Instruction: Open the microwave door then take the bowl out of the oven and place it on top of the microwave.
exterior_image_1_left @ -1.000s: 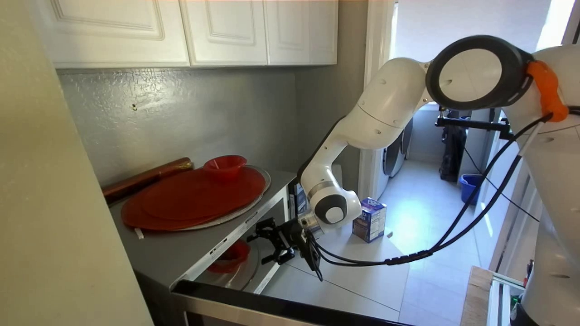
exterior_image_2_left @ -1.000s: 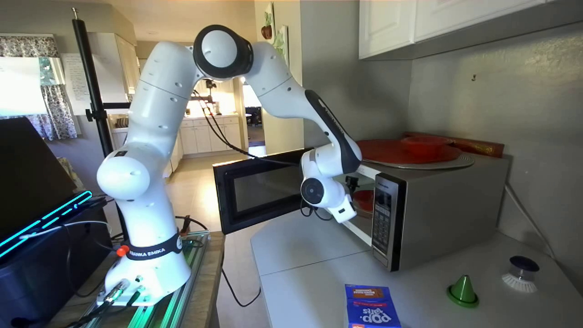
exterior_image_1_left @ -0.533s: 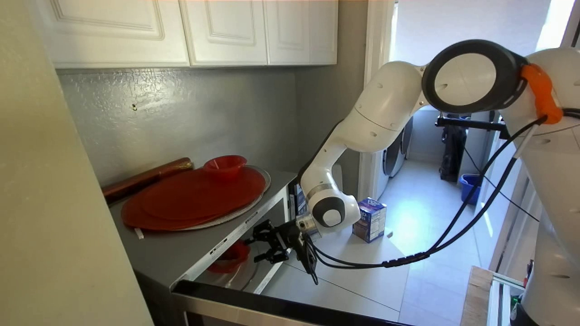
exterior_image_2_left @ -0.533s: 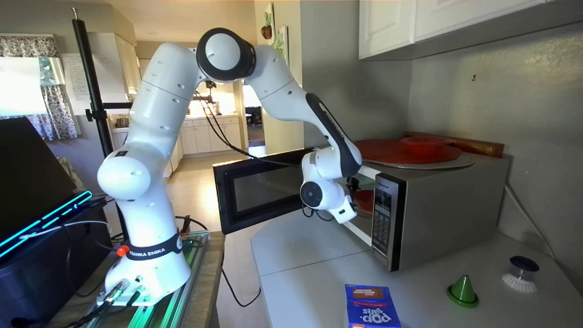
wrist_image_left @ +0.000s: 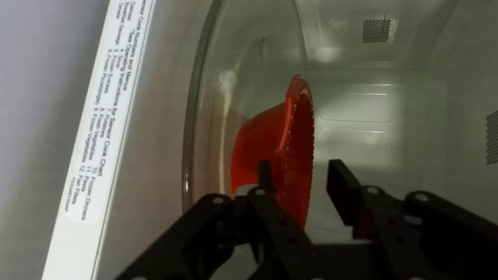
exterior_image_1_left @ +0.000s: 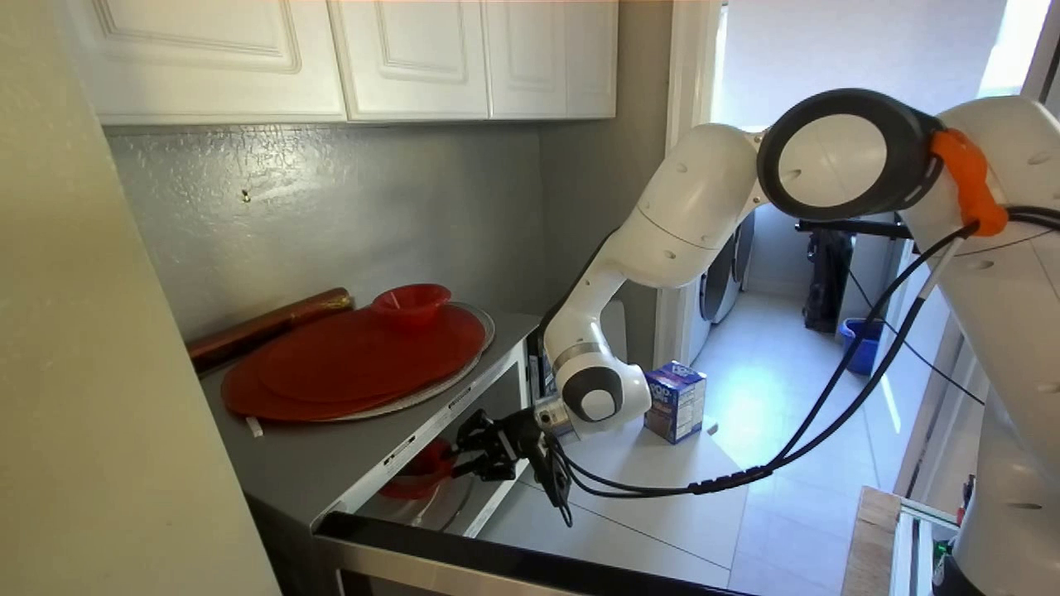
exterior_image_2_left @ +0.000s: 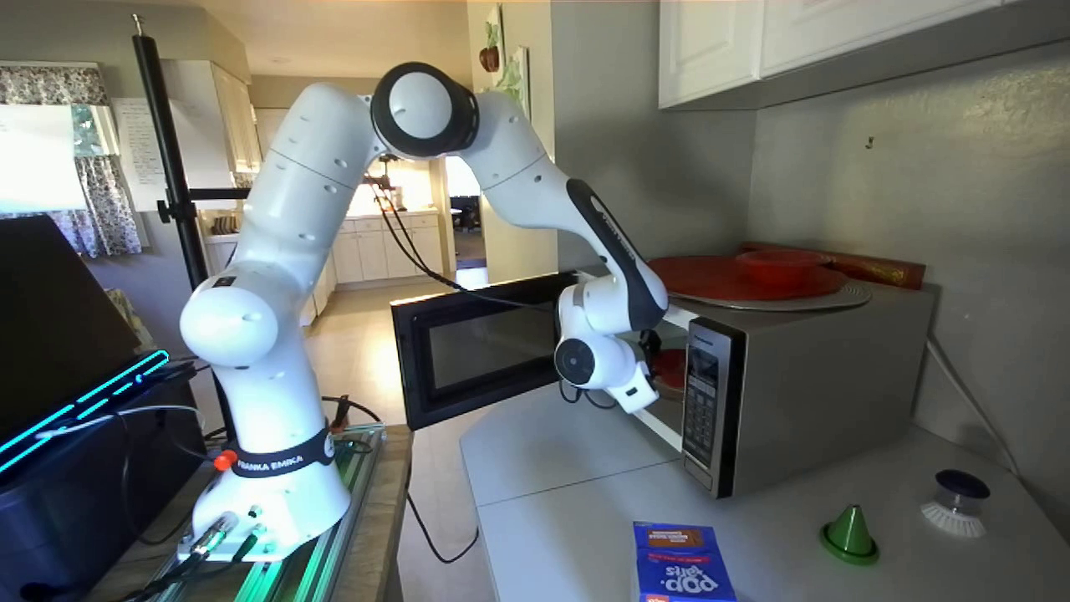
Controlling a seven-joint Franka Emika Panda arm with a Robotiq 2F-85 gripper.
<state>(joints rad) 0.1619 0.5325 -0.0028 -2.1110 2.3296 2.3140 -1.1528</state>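
Observation:
The microwave (exterior_image_2_left: 827,393) has its door (exterior_image_2_left: 485,343) swung wide open. Inside, a red bowl (wrist_image_left: 256,136) rests on the glass turntable (wrist_image_left: 190,155); it also shows in both exterior views, partly hidden by the arm and the microwave's front. My gripper (wrist_image_left: 299,167) reaches through the opening to the bowl. One finger overlaps the bowl's outer side in the wrist view, while the other stands beyond the rim, over the cavity. The fingers are apart, with the near part of the rim between them. Whether either finger touches the bowl, I cannot tell.
Red round mats (exterior_image_1_left: 331,364) and another red bowl (exterior_image_1_left: 411,306) lie on top of the microwave, beside a long wrapped roll (exterior_image_1_left: 265,327). White cabinets (exterior_image_1_left: 406,58) hang above. On the counter are a Pop-Tarts box (exterior_image_2_left: 681,560), a green cone (exterior_image_2_left: 850,535) and a brush (exterior_image_2_left: 957,502).
My gripper has moved further into the microwave, up to the bowl, and its fingers have drawn closer together. The arm's elbow has sunk and shifted toward the microwave. The bowl has not visibly moved.

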